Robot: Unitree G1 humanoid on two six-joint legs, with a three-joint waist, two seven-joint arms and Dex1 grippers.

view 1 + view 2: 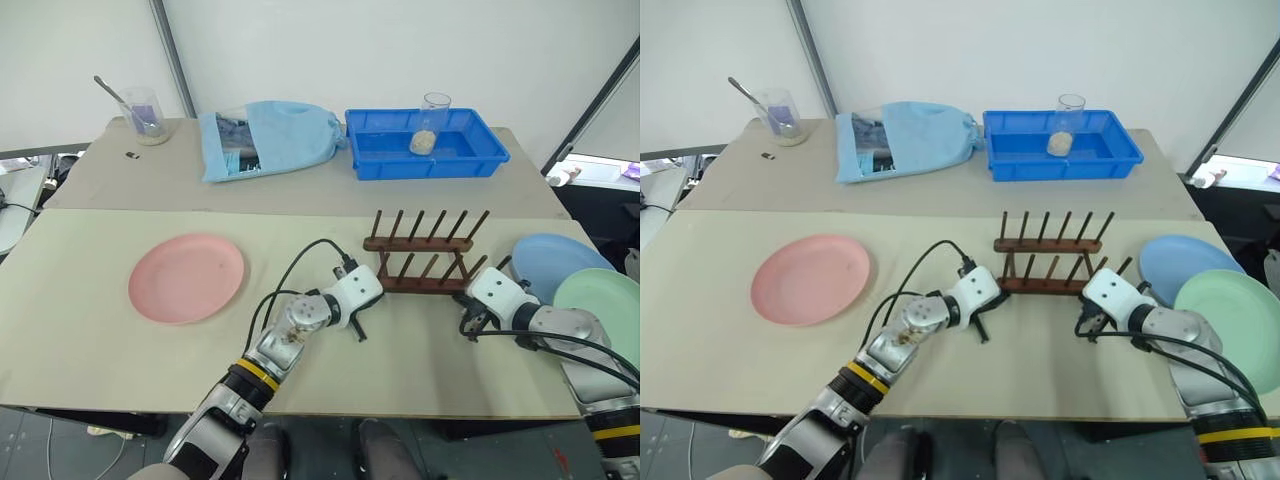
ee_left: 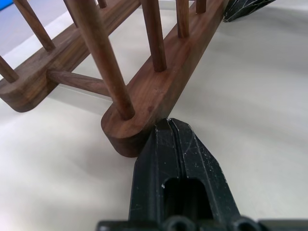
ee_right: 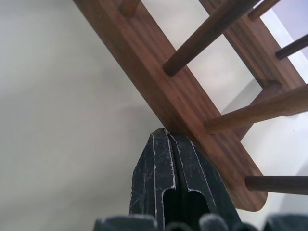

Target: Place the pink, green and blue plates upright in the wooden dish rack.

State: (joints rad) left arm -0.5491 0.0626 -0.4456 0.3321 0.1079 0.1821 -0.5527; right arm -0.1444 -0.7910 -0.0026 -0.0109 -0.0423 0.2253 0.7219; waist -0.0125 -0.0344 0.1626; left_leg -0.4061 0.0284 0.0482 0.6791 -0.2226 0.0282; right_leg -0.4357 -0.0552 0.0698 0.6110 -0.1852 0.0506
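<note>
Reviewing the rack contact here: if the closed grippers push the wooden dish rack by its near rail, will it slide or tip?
The wooden dish rack probably slides: two low rails lie flat on the smooth table. It looks rigid and light. With left gripper and right gripper at opposite ends, uneven pushing could swivel it.

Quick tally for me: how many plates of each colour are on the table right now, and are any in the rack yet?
Pink plate: 1
Blue plate: 1
Green plate: 1
Total: 3, all lying on the table; 0 in the wooden dish rack.
</note>
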